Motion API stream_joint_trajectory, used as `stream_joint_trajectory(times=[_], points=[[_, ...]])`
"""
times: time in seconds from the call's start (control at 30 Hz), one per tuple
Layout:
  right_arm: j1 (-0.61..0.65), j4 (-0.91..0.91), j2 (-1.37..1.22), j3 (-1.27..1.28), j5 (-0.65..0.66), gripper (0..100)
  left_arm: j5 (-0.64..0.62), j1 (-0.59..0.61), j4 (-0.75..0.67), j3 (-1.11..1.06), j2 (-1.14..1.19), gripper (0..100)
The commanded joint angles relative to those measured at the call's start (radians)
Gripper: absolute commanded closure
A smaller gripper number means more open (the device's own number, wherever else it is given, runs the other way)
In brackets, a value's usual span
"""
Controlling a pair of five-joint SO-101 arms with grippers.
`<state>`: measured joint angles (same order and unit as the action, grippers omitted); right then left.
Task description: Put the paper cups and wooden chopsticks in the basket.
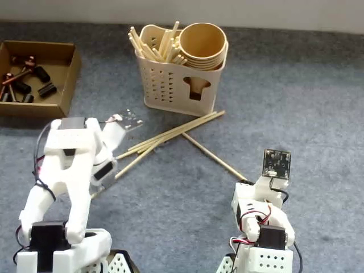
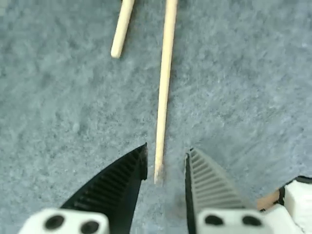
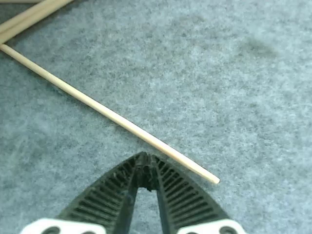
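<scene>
The basket (image 1: pixel 165 85) is standing toward the far side of the grey carpet (image 1: pixel 318 102), and it is carrying a stack of paper cups (image 1: pixel 202 42) on one side and a bunch of wooden chopsticks (image 1: pixel 156 48) leaning upright on the other. A cardboard box (image 1: pixel 71 79) is sitting well apart from it at the far left, with small dark parts (image 1: pixel 25 85) lying inside. My left arm (image 1: pixel 74 170) is stretching out over the near left of the carpet, and my right arm (image 1: pixel 264 210) is sitting folded at the near right. A loose bundle of chopsticks (image 1: pixel 170 135) is lying slantwise just in front of the basket, and a single chopstick (image 1: pixel 213 149) is running from that bundle toward my right arm. My left gripper (image 2: pixel 165 156) is hanging partly open, gripping nothing, with the end of one chopstick (image 2: pixel 165 87) lying between its tips. My right gripper (image 3: pixel 146 158) is hanging closed and empty, just beside the single chopstick (image 3: pixel 112 114).
</scene>
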<state>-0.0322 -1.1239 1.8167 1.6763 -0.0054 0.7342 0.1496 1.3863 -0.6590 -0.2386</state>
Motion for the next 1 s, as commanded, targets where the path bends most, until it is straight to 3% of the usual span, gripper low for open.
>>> stream_joint_trajectory(times=[0.0, 0.17, 0.67, 0.97], points=[[-0.008, 0.016, -0.004, 0.101, 0.008, 99.3, -0.063, -0.079, -0.069, 0.042, -0.027, 87], [-0.008, 0.016, -0.004, 0.101, 0.008, 99.3, -0.126, -0.097, -0.169, 0.038, -0.025, 87], [-0.008, 0.016, -0.004, 0.101, 0.008, 99.3, -0.189, -0.239, -0.252, 0.035, -0.018, 87], [-0.008, 0.016, -0.004, 0.101, 0.008, 99.3, -0.221, -0.243, -0.275, 0.197, 0.305, 88]])
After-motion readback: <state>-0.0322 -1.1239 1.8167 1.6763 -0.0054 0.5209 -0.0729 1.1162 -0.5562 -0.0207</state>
